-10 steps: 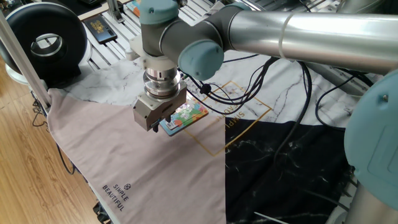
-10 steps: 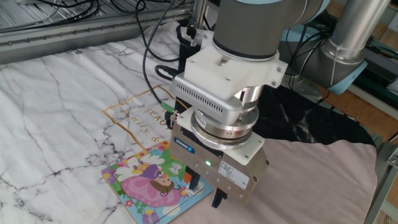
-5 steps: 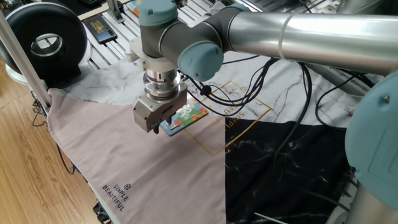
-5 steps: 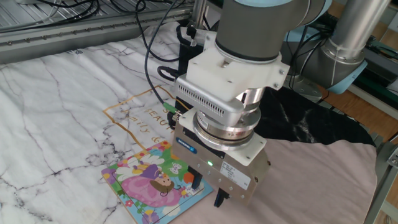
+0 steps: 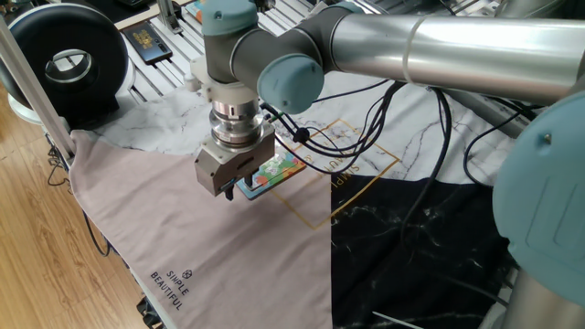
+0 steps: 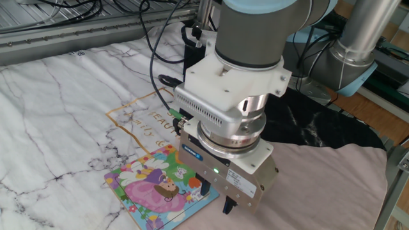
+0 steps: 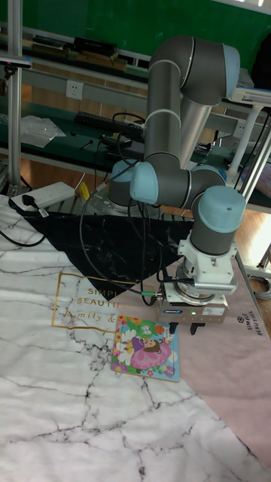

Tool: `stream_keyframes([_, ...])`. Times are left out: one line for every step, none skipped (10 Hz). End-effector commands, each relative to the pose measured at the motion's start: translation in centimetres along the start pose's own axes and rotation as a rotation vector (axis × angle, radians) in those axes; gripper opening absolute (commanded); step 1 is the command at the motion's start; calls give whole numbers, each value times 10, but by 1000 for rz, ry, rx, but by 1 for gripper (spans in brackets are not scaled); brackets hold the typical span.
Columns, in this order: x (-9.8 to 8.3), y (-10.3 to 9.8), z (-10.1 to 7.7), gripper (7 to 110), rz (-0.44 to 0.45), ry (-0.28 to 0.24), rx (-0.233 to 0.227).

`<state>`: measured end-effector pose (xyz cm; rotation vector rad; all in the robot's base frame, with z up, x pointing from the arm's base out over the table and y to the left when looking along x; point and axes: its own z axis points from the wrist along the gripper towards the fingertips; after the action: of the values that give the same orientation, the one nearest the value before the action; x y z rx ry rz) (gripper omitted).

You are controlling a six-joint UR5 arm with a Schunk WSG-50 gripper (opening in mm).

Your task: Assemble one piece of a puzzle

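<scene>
The puzzle (image 5: 272, 171) (image 6: 155, 186) (image 7: 144, 347) is a small square board with a pastel cartoon picture and a blue rim. It lies flat where the marble-print cloth meets the pinkish cloth. My gripper (image 5: 235, 189) (image 6: 217, 198) (image 7: 185, 329) points straight down at the puzzle's edge on the pinkish-cloth side. Its two dark fingers stand apart, and one finger (image 6: 206, 188) is right at the board's rim. I see no piece between the fingers, only cloth in the gap in the tall fixed view.
A pinkish cloth (image 5: 183, 247), a marble-print cloth (image 6: 57, 108) and a black cloth (image 5: 420, 247) cover the table. Cables (image 5: 402, 119) trail across behind the puzzle. At the back left stand a black round device (image 5: 69, 59) and a dark card (image 5: 146, 41).
The gripper and wrist have shifted slightly, by a few pixels, over the puzzle's edge. The puzzle has stayed where it was.
</scene>
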<state>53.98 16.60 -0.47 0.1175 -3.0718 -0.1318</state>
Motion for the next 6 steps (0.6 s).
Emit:
stream_keyframes([1,1,0,44,8,14,-12])
stream_keyframes([1,-1,1,44,5,17,-12])
stream_keyframes([1,-1,1,44,5,17,-12])
stream_keyframes([1,-1,1,44,5,18,-13])
stream_keyframes([1,-1,1,44,4,20,-14])
stream_keyframes([0,-1,2,44,5,20,-14])
